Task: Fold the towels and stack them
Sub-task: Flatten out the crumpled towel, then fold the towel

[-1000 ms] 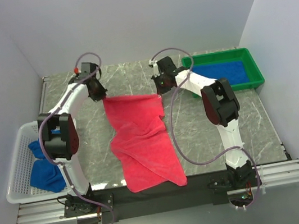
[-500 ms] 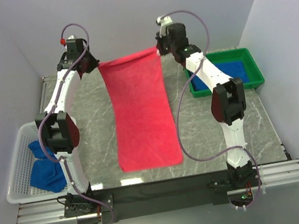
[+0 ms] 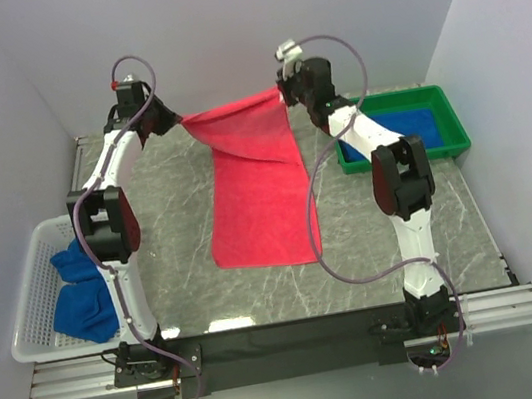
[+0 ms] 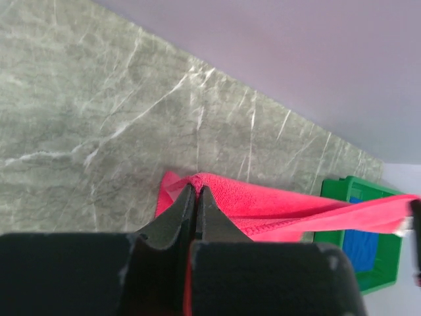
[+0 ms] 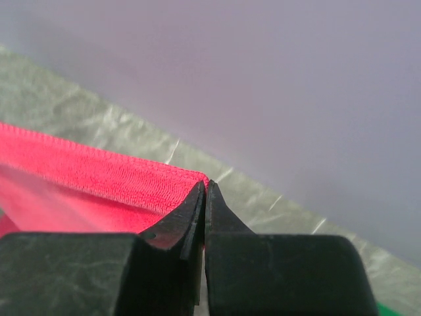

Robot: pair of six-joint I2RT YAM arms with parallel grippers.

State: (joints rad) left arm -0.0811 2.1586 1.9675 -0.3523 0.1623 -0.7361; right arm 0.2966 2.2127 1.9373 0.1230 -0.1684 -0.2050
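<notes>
Left gripper (image 3: pixel 173 121) and right gripper (image 3: pixel 282 94) each clamp a top corner of the pink-red terry-cloth towel (image 3: pixel 260 195) above the far edge of the grey marbled tabletop (image 3: pixel 177 274), hem resting mid-tabletop. Hold corners level, taut; lay them squarely onto the hem

Both arms stretch forward and high above the desk (image 3: pixel 175 264), elbows bent. The left hand (image 3: pixel 173 122) and the right hand (image 3: pixel 281 92) each pinch a corner of the pink-red towel (image 3: pixel 260 190).
</notes>
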